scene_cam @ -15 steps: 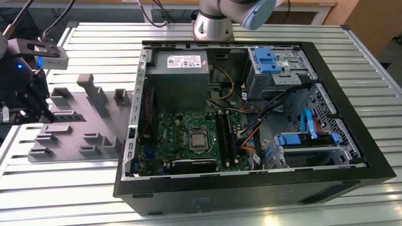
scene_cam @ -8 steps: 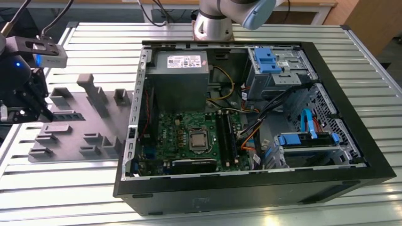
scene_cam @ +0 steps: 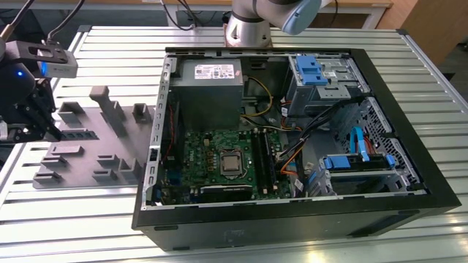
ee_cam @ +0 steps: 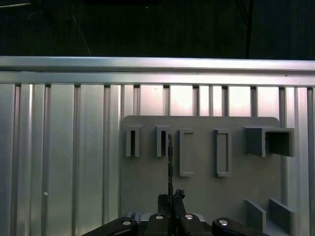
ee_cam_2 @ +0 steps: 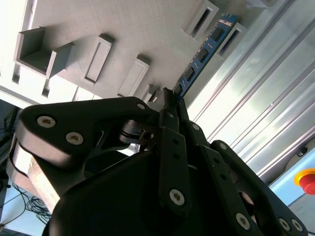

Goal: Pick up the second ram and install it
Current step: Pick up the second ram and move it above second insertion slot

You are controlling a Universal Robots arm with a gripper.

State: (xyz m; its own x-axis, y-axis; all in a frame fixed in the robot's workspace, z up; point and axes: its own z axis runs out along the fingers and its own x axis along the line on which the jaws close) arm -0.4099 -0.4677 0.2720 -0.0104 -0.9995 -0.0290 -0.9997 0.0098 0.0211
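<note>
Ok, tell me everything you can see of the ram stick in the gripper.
The second ram is a long, thin blue-green circuit board with a row of black chips on one face; in the first wrist view it shows edge-on as a dark sliver. The gripper pinches one end, and the rest reaches over the grey holder tray near its narrow slots. Whether it touches the tray is unclear.
</note>
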